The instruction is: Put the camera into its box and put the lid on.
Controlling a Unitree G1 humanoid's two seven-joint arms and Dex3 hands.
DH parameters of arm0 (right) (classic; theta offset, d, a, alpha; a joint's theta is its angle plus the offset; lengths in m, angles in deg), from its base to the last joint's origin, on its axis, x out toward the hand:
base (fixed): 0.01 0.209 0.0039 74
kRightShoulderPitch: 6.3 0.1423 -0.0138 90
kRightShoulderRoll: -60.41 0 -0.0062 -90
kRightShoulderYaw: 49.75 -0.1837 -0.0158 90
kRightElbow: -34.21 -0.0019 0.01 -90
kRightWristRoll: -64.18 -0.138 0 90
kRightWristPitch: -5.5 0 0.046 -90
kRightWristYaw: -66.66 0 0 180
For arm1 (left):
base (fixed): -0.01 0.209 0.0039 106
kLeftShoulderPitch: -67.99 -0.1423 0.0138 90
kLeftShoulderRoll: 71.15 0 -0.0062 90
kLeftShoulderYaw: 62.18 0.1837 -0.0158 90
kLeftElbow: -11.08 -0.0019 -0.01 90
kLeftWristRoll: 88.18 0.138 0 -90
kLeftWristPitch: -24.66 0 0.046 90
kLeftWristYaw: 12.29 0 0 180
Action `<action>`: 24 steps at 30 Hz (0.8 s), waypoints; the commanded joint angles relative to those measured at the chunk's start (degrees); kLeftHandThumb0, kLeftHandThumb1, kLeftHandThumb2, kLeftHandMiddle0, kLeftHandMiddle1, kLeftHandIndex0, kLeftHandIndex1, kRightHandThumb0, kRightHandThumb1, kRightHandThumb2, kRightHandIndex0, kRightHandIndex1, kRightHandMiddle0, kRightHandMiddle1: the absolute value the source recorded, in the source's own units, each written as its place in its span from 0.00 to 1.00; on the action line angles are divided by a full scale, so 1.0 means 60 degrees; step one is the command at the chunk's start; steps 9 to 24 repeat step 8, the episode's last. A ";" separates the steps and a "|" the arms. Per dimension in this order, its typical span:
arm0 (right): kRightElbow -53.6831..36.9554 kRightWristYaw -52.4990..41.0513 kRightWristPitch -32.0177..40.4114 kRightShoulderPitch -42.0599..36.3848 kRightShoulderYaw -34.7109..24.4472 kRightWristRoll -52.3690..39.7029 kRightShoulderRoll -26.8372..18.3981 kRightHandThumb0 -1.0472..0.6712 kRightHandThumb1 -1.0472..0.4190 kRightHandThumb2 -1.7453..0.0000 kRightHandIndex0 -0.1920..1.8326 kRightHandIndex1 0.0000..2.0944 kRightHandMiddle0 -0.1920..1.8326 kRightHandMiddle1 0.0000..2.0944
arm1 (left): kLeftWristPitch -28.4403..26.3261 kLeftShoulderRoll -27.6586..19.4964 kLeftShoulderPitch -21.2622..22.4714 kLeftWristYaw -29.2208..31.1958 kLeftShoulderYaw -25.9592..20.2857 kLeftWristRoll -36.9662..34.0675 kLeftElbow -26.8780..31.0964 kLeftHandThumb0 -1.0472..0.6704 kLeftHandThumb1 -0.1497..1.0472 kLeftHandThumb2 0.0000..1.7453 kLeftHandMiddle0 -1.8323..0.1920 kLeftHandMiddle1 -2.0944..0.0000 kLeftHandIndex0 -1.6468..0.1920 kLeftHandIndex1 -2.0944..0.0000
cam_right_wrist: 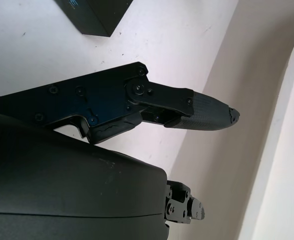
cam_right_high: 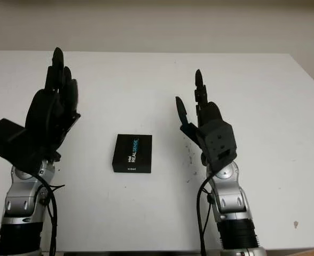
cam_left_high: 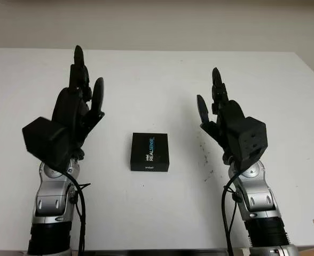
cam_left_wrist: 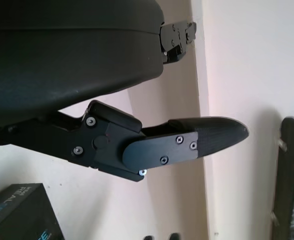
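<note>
A small black box [cam_left_high: 149, 152] with its lid on, printed REALSENSE in white and blue, lies near the middle of the white table [cam_left_high: 146, 80]. My left hand [cam_left_high: 82, 93] is raised above the table to the left of the box, open and holding nothing. My right hand [cam_left_high: 214, 104] is raised to the right of the box, also open and holding nothing. A corner of the box [cam_left_wrist: 17, 212] appears in the left wrist view, and another corner of the box [cam_right_wrist: 94, 15] in the right wrist view. Neither hand touches the box.
A few dark specks [cam_left_high: 205, 154] mark the table between the box and my right arm. The table's far edge meets a pale wall [cam_left_high: 157, 21]. A dark frame [cam_left_wrist: 287, 175] stands against the wall in the left wrist view.
</note>
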 commanded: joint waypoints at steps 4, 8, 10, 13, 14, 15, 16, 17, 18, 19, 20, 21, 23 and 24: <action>-0.0049 0.0047 0.0136 0.0246 -0.0060 -0.0065 0.0018 0.19 0.00 0.66 0.00 0.01 0.00 0.02 | 0.0524 -0.0027 0.0116 0.0220 -0.0217 -0.0546 -0.0842 0.16 1.00 0.32 1.00 1.00 1.00 1.00; -0.0124 0.0048 0.0106 0.0170 -0.0041 -0.0054 -0.0002 0.19 0.00 0.66 0.00 0.01 0.00 0.02 | 0.0652 0.0028 -0.0067 0.0317 -0.0125 -0.0774 -0.0909 0.15 1.00 0.31 1.00 1.00 1.00 1.00; -0.0124 0.0048 0.0106 0.0170 -0.0041 -0.0054 -0.0002 0.19 0.00 0.66 0.00 0.01 0.00 0.02 | 0.0652 0.0028 -0.0067 0.0317 -0.0125 -0.0774 -0.0909 0.15 1.00 0.31 1.00 1.00 1.00 1.00; -0.0124 0.0048 0.0106 0.0170 -0.0041 -0.0054 -0.0002 0.19 0.00 0.66 0.00 0.01 0.00 0.02 | 0.0652 0.0028 -0.0067 0.0317 -0.0125 -0.0774 -0.0909 0.15 1.00 0.31 1.00 1.00 1.00 1.00; -0.0124 0.0048 0.0106 0.0170 -0.0041 -0.0054 -0.0002 0.19 0.00 0.66 0.00 0.01 0.00 0.02 | 0.0652 0.0028 -0.0067 0.0317 -0.0125 -0.0774 -0.0909 0.15 1.00 0.31 1.00 1.00 1.00 1.00; -0.0124 0.0048 0.0106 0.0170 -0.0041 -0.0054 -0.0002 0.19 0.00 0.66 0.00 0.01 0.00 0.02 | 0.0652 0.0028 -0.0067 0.0317 -0.0125 -0.0774 -0.0909 0.15 1.00 0.31 1.00 1.00 1.00 1.00; -0.0124 0.0048 0.0106 0.0170 -0.0041 -0.0054 -0.0002 0.19 0.00 0.66 0.00 0.01 0.00 0.02 | 0.0652 0.0028 -0.0067 0.0317 -0.0125 -0.0774 -0.0909 0.15 1.00 0.31 1.00 1.00 1.00 1.00; -0.0124 0.0048 0.0106 0.0170 -0.0041 -0.0054 -0.0002 0.19 0.00 0.66 0.00 0.01 0.00 0.02 | 0.0652 0.0028 -0.0067 0.0317 -0.0125 -0.0774 -0.0909 0.15 1.00 0.31 1.00 1.00 1.00 1.00; -0.0124 0.0048 0.0106 0.0170 -0.0041 -0.0054 -0.0002 0.19 0.00 0.66 0.00 0.01 0.00 0.02 | 0.0652 0.0028 -0.0067 0.0317 -0.0125 -0.0774 -0.0909 0.15 1.00 0.31 1.00 1.00 1.00 1.00; -0.0124 0.0048 0.0106 0.0170 -0.0041 -0.0054 -0.0002 0.19 0.00 0.66 0.00 0.01 0.00 0.02 | 0.0652 0.0028 -0.0067 0.0317 -0.0125 -0.0774 -0.0909 0.15 1.00 0.31 1.00 1.00 1.00 1.00; -0.0124 0.0048 0.0106 0.0170 -0.0041 -0.0054 -0.0002 0.19 0.00 0.66 0.00 0.01 0.00 0.02 | 0.0652 0.0028 -0.0067 0.0317 -0.0125 -0.0774 -0.0909 0.15 1.00 0.31 1.00 1.00 1.00 1.00; -0.0124 0.0048 0.0106 0.0170 -0.0041 -0.0054 -0.0002 0.19 0.00 0.66 0.00 0.01 0.00 0.02 | 0.0652 0.0028 -0.0067 0.0317 -0.0125 -0.0774 -0.0909 0.15 1.00 0.31 1.00 1.00 1.00 1.00; -0.0124 0.0048 0.0106 0.0170 -0.0041 -0.0054 -0.0002 0.19 0.00 0.66 0.00 0.01 0.00 0.02 | 0.0652 0.0028 -0.0067 0.0317 -0.0125 -0.0774 -0.0909 0.15 1.00 0.31 1.00 1.00 1.00 1.00; -0.0124 0.0048 0.0106 0.0170 -0.0041 -0.0054 -0.0002 0.19 0.00 0.66 0.00 0.01 0.00 0.02 | 0.0652 0.0028 -0.0067 0.0317 -0.0125 -0.0774 -0.0909 0.15 1.00 0.31 1.00 1.00 1.00 1.00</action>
